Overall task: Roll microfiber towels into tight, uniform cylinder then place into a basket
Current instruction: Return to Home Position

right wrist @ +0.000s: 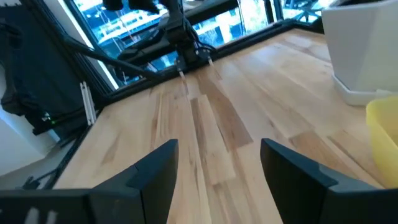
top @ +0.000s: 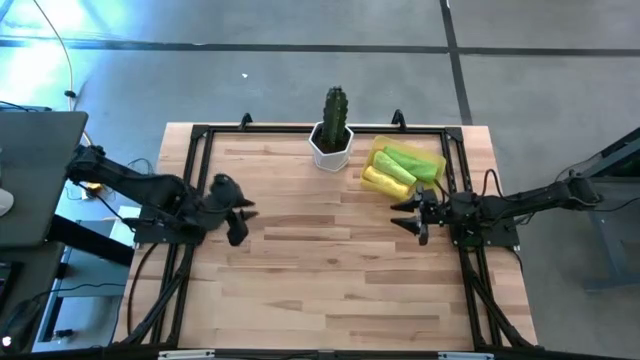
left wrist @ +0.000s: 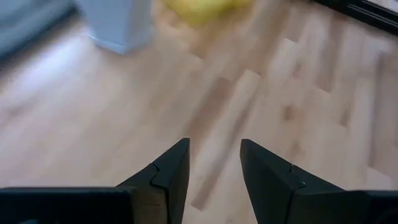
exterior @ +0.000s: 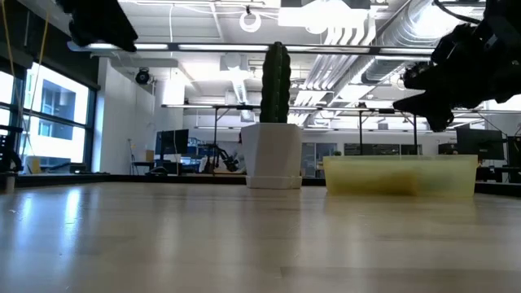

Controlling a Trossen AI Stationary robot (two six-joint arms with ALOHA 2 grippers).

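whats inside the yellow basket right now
Rolled lime-green towels beside a rolled yellow towel fill the basket. The floor under them is covered, and I can see two green rolls.

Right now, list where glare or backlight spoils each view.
High view: glare washes the floor upper left; the table is evenly lit. Low view: ceiling lights and windows backlight the left gripper and right gripper into silhouettes; sheen streaks the table's left. Right wrist view: bright glow beyond the table edge.
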